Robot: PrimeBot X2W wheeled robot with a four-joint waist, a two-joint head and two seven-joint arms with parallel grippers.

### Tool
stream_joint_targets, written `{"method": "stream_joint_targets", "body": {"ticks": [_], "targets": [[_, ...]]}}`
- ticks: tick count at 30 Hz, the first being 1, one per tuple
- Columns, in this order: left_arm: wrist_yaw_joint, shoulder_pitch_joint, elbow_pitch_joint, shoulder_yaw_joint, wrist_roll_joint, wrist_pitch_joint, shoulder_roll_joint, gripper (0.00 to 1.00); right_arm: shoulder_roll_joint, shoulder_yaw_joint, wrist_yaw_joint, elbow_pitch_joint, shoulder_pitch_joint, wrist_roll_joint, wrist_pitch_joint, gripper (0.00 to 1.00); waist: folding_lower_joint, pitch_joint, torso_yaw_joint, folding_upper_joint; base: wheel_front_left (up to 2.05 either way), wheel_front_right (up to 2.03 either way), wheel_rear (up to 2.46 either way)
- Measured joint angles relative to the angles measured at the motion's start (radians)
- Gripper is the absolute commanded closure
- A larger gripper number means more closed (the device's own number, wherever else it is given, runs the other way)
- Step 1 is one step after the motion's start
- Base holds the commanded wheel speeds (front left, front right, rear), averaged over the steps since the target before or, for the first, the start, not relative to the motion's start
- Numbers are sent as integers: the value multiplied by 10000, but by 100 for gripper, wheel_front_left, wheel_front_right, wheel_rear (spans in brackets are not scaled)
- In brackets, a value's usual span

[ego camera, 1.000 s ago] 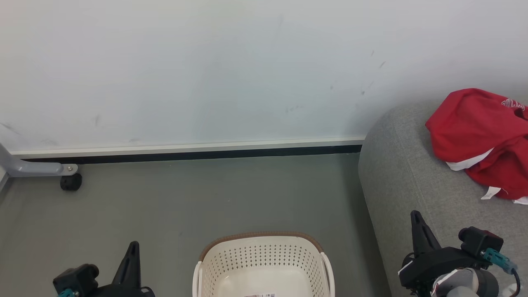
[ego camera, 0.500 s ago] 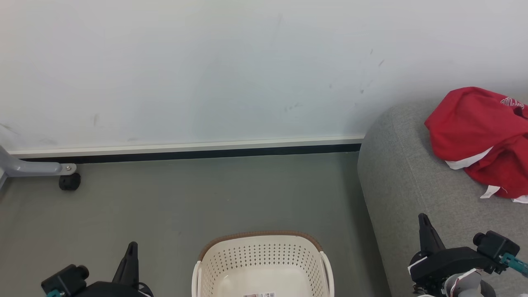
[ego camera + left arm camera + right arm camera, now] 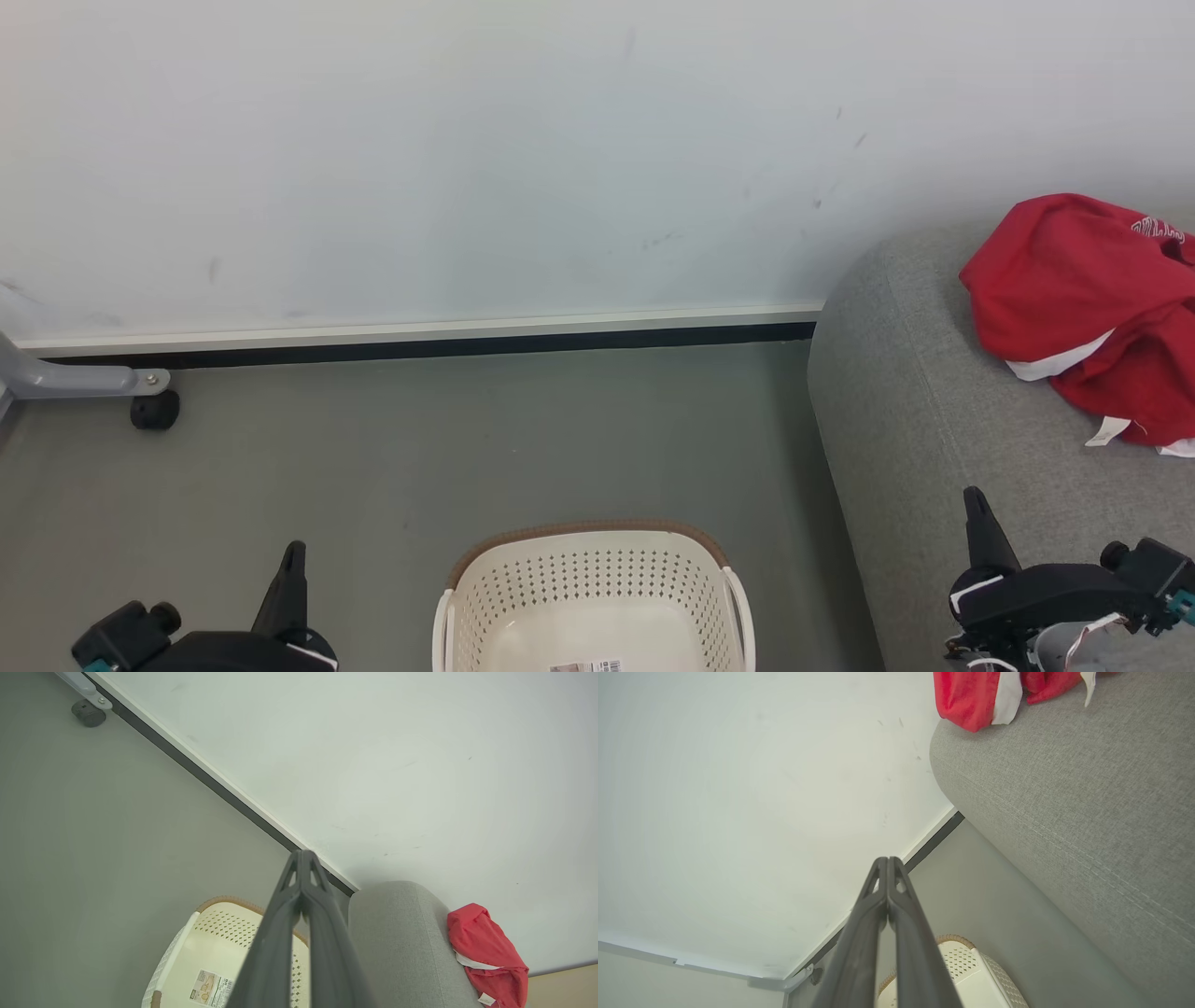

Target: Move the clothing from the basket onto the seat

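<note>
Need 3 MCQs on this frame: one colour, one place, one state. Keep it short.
1. The basket has a rim that is:
A blue
B black
C brown

2. The clothing lies:
A in the basket
B on the seat
C on a table

3. The fingers of the left gripper and the right gripper are:
A shut, holding nothing
B wide open
C shut on the clothing

Answers:
1 C, the band along the top edge is brown.
2 B, the red heap rests on the grey cushion.
3 A, each wrist view shows the fingers pressed together with nothing between them.
</note>
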Motion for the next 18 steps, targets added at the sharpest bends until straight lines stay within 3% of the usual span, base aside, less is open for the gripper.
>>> {"method": "stream_joint_targets", "body": {"ticks": [18], "targets": [[-435, -108, 31, 600, -2040, 533, -307, 100, 228, -844, 366, -330, 213, 2113, 614, 100, 0, 51, -39, 0, 0, 0, 0]]}}
